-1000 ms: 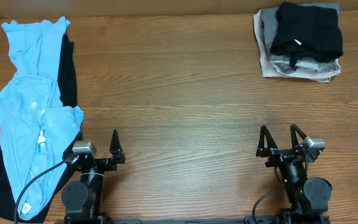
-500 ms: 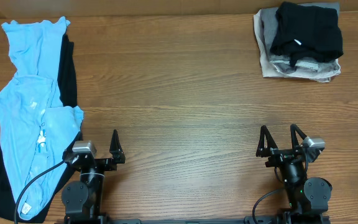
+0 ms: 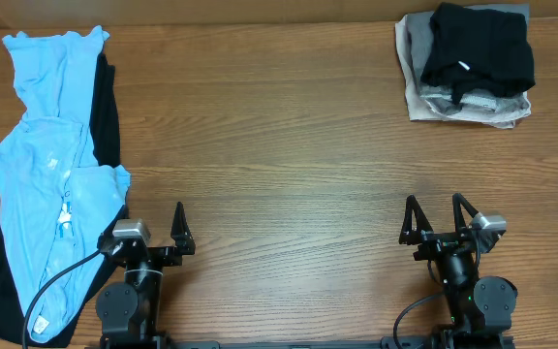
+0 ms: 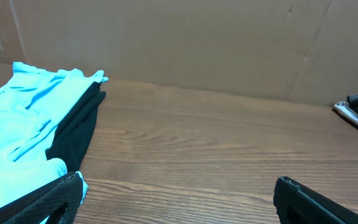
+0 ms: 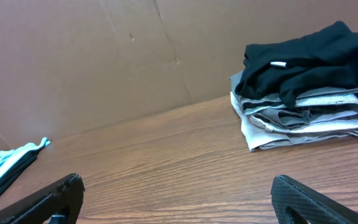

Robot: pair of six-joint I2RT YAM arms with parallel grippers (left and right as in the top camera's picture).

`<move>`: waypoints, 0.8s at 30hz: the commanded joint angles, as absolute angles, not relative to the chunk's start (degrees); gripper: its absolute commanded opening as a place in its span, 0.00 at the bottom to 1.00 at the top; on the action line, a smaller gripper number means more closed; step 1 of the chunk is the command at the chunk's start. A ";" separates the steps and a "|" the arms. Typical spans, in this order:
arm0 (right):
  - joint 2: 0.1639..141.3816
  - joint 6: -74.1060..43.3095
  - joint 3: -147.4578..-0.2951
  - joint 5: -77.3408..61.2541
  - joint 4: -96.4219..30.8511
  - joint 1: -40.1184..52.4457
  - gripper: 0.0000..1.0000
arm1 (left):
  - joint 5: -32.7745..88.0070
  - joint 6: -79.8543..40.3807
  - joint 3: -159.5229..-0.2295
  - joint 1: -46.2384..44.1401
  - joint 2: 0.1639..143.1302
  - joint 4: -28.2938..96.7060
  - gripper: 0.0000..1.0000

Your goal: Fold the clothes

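A light blue T-shirt (image 3: pixel 46 165) lies crumpled along the table's left side, on top of a black garment (image 3: pixel 108 107) that shows along its right and lower edges. Both also show in the left wrist view, the blue shirt (image 4: pixel 23 118) and the black one (image 4: pixel 76 130). My left gripper (image 3: pixel 153 225) is open and empty at the front left, just right of the shirt's lower part. My right gripper (image 3: pixel 436 215) is open and empty at the front right. In the wrist views both pairs of fingers stand wide apart.
A stack of folded clothes (image 3: pixel 468 68), black on top of grey and beige, sits at the back right corner; it also shows in the right wrist view (image 5: pixel 309 87). A brown cardboard wall (image 4: pixel 197 43) stands behind the table.
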State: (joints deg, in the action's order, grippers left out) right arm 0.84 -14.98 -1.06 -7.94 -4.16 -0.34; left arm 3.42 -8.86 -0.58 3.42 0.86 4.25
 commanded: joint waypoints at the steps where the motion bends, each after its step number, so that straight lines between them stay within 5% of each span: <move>1: 0.16 -15.05 -0.45 -7.55 -3.97 -0.12 1.00 | 4.03 -9.02 -0.27 3.84 0.27 4.08 1.00; 24: 0.16 -14.85 -0.45 -4.54 -4.40 -0.12 1.00 | 4.05 -9.02 -0.27 3.84 0.27 4.08 1.00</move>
